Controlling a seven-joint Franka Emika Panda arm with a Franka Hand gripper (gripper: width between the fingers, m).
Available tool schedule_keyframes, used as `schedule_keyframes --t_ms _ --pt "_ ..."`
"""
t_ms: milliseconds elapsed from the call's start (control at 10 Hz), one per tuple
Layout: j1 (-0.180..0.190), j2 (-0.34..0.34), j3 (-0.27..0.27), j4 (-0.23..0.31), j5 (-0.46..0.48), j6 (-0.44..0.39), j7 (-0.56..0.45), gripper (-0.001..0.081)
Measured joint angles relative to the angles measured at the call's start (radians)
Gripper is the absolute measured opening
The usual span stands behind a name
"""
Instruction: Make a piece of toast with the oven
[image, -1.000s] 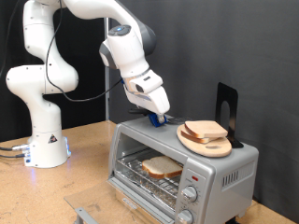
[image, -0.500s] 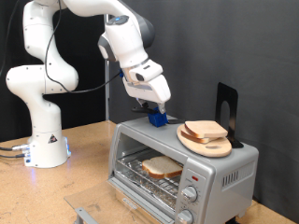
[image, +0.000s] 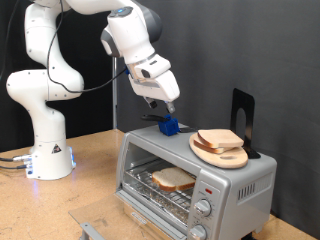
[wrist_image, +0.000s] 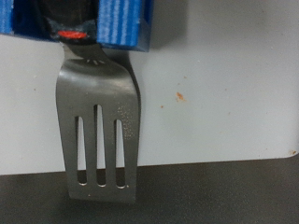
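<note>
The silver oven (image: 235, 180) stands on the wooden table at the exterior view's lower right. One piece of toast (image: 172, 180) lies on the wire rack inside it. More slices (image: 220, 139) are stacked on a round wooden plate (image: 205, 152) on the oven's top. A metal slotted spatula (wrist_image: 98, 131) with a blue handle block (image: 170, 126) rests on the oven's top at its back corner. My gripper (image: 164, 106) hangs just above that blue block, open, with nothing between its fingers. The fingers do not show in the wrist view.
A black upright stand (image: 242, 112) rises behind the plate. The robot's white base (image: 45, 150) stands on the table at the exterior view's left. Knobs (image: 203, 208) and a red light sit on the oven's front right.
The arm has risen. The blue-handled spatula stays on the oven's top.
</note>
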Motion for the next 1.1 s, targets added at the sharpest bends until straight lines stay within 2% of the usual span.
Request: schedule_keyframes --t_ms 200,400,800,1100 --pt "0.0 0.001 0.006 -0.006 0.001 0.018 -0.002 0.0808" --pt "0.0 -0.014 -0.032 -0.011 0.046 0.015 -0.055 0.0808" --pt "-0.014 -0.095 -0.203 -0.046 0.059 -0.123 -0.161 0.0808" --pt "-0.065 -0.123 -0.305 -0.06 -0.009 -0.239 -0.175 0.0808"
